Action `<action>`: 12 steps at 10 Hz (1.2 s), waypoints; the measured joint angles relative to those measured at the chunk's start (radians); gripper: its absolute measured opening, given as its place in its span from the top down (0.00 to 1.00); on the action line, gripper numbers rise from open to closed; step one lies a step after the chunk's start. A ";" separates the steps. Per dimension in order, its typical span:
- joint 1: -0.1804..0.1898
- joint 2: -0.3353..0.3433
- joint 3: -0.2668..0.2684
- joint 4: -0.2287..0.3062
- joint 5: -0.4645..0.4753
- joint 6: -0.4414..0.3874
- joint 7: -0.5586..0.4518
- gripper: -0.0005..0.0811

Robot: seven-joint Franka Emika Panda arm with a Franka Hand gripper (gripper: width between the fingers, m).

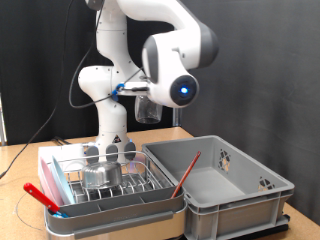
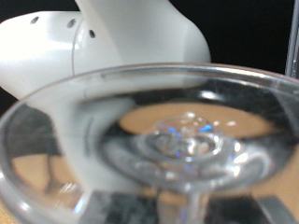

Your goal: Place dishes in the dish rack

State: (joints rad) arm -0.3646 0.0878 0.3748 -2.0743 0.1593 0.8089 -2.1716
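My gripper (image 1: 146, 104) hangs high above the table, over the back edge of the dish rack (image 1: 110, 180), shut on a clear drinking glass (image 1: 149, 111). In the wrist view the glass (image 2: 168, 140) fills the picture, its rim close to the camera; my dark fingertips show through it at the bottom edge. The silver wire rack sits in a grey and silver tray (image 1: 60, 215) at the exterior view's bottom left. A shiny metal cup (image 1: 100, 175) stands in the rack. A thin red-handled utensil (image 1: 186, 172) leans in the right end of the rack's grey utensil holder.
A deep grey plastic tub (image 1: 235, 185) stands next to the rack at the exterior view's right. A second red-handled thing (image 1: 40, 195) lies along the tray's left corner. The robot's white base (image 1: 110, 130) rises just behind the rack. A black curtain is behind.
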 joint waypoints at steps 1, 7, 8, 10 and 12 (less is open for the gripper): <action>-0.017 -0.028 -0.013 -0.017 -0.011 0.000 -0.031 0.86; -0.083 -0.120 -0.089 -0.122 -0.185 -0.011 -0.159 0.86; -0.089 -0.125 -0.097 -0.142 -0.204 0.000 -0.166 0.86; -0.097 -0.140 -0.112 -0.176 -0.223 0.047 -0.177 0.86; -0.104 -0.156 -0.123 -0.202 -0.224 0.108 -0.187 0.86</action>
State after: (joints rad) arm -0.4687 -0.0681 0.2519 -2.2764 -0.0648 0.9166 -2.3584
